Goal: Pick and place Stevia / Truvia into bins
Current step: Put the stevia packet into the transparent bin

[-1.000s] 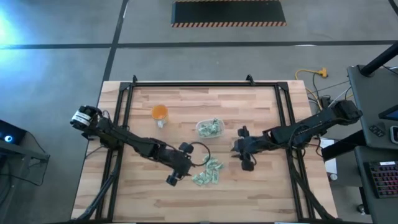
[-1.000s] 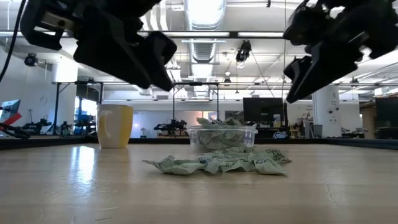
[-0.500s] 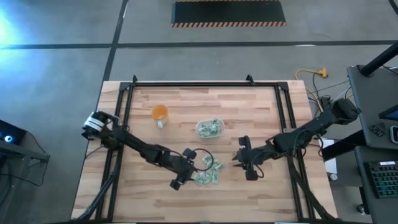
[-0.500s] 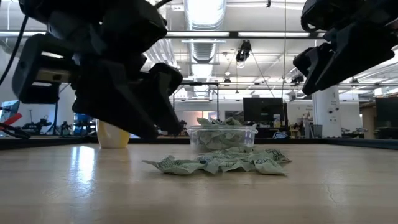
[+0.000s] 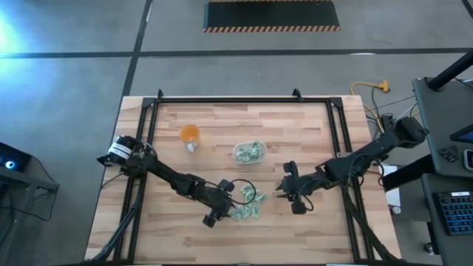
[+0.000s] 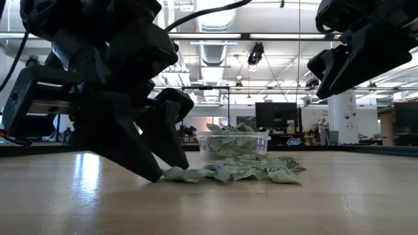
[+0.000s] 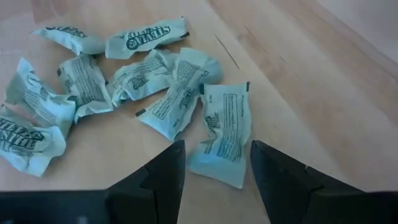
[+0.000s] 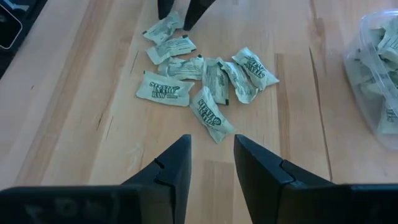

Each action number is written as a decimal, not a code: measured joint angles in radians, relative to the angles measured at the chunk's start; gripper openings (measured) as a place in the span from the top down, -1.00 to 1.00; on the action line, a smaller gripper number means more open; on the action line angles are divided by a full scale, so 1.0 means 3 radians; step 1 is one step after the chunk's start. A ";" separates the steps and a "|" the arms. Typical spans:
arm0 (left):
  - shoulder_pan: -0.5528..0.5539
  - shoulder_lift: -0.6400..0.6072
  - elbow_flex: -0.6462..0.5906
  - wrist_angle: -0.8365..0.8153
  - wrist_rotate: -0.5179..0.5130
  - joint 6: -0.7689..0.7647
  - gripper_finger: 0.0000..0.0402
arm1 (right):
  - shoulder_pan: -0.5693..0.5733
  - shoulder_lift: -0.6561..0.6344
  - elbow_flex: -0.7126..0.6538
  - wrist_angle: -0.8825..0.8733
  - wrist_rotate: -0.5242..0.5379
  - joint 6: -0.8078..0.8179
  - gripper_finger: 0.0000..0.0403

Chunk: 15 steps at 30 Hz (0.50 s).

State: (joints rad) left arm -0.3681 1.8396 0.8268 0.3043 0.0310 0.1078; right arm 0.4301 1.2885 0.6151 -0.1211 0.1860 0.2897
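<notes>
Several green-and-white Stevia packets [image 5: 248, 204] lie in a loose pile [image 6: 238, 171] flat on the wood near the table's middle. The clear tub [image 5: 250, 153] stands just beyond them and holds more packets [image 6: 234, 143]. My left gripper [image 5: 228, 207] is open and down at the table at the pile's left end [image 6: 166, 170]. Its fingers stand on either side of one packet [image 7: 222, 134]; I cannot tell whether they touch it. My right gripper [image 5: 285, 188] is open and hangs above the table [image 6: 318, 79], right of the pile [image 8: 199, 81].
An orange cup [image 5: 190, 134] stands left of the tub, toward the far-left part of the table; the left arm hides it in the low view. A black frame [image 5: 222, 100] runs along the far edge and both sides. Bare wood [image 5: 295, 229] lies near the front.
My left gripper has come down to the table top and moved slightly right and toward the near edge, up to the left end of the packet pile. My right gripper has shifted toward the near edge, then held still. The packets have not moved.
</notes>
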 joint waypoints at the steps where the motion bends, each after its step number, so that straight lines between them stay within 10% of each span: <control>1: 0.0001 0.0007 0.0000 0.0004 0.0004 -0.0001 0.17 | 0.0000 0.0007 0.0000 0.0004 0.0000 0.0002 0.44; 8: 0.0001 -0.0005 0.0000 -0.0001 0.0005 0.0000 0.22 | 0.0000 0.0016 -0.0006 0.0003 -0.0001 0.0006 0.47; 15: 0.0007 -0.0007 0.0000 -0.0026 0.0004 0.0026 0.69 | 0.0000 0.0016 -0.0047 0.0004 -0.0001 0.0016 0.47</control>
State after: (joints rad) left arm -0.3660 1.8374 0.8268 0.2966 0.0322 0.1155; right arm 0.4301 1.2934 0.6009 -0.1200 0.1856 0.2944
